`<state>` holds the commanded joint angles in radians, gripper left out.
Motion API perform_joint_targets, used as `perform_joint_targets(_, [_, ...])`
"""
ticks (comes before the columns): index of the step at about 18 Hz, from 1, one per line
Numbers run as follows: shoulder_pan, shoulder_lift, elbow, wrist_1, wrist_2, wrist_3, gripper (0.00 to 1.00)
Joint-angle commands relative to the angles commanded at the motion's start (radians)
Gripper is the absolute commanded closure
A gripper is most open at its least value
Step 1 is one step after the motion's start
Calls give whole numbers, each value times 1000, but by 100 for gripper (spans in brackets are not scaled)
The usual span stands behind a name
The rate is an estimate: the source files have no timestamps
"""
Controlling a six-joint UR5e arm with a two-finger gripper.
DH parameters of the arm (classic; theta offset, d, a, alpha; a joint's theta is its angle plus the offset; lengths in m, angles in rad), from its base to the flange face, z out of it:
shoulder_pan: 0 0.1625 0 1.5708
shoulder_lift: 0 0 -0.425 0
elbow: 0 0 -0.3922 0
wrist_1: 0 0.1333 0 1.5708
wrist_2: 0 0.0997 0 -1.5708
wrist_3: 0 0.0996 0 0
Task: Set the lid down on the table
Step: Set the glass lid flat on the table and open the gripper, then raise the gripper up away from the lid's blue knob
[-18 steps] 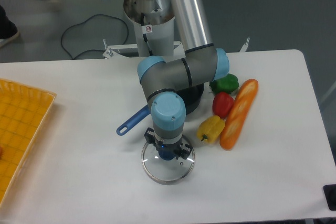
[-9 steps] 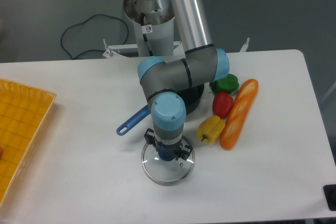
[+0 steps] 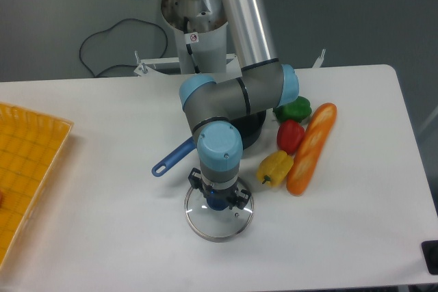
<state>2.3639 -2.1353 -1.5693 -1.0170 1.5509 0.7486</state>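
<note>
- the lid point(image 3: 220, 215), round clear glass with a metal rim and a blue knob in its middle, lies low on the white bench point(image 3: 102, 189), directly under the fingers; it looks flat and level, and appears to rest on the bench surface, though the view cannot fully rule out a thin gap beneath it.
- the fingers point(image 3: 217, 198) point straight down at the knob, one on each side of it; the wrist above hides the tips, so i cannot tell whether they grip the knob or have let it go.
- judged from this, the main part of the task looks done or nearly done: the lid is off the pan and down at bench level. what seems left is for the fingers to part, if they have not, and for the arm to lift straight up without dragging the lid.
- behind the fingers, the dark blue pan point(image 3: 250, 128) sits mostly hidden by the arm; its long blue handle point(image 3: 171, 158) sticks out just beside the lid's far edge, apart from it.
- to one side of the fingers lie a yellow pepper point(image 3: 275, 167), a red pepper point(image 3: 291, 135), a green pepper point(image 3: 294, 109) and a long orange bread loaf point(image 3: 311, 148), close together, the yellow one near the lid but not touching.
- well apart on the other side, a yellow gridded tray point(image 3: 27, 169) lies at the bench edge.
</note>
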Motion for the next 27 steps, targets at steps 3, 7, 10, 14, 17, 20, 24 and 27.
perform_joint_targets(3, [0,0,0,0,0,0,55])
perform_joint_targets(7, [0,0,0,0,0,0,49])
perform_joint_targets(10, [0,2,0,0,0,2,33])
perform_joint_targets(14, [0,2,0,3,2,9,0])
perform_joint_targets(17, [0,6,-3,3,2,9,0])
perform_joint_targets(20, [0,14,0,2,2,8,0])
perform_joint_targets(24, [2,37,0,0,2,11,0])
perform_joint_targets(27, [9,75,0,-11,0,12,0])
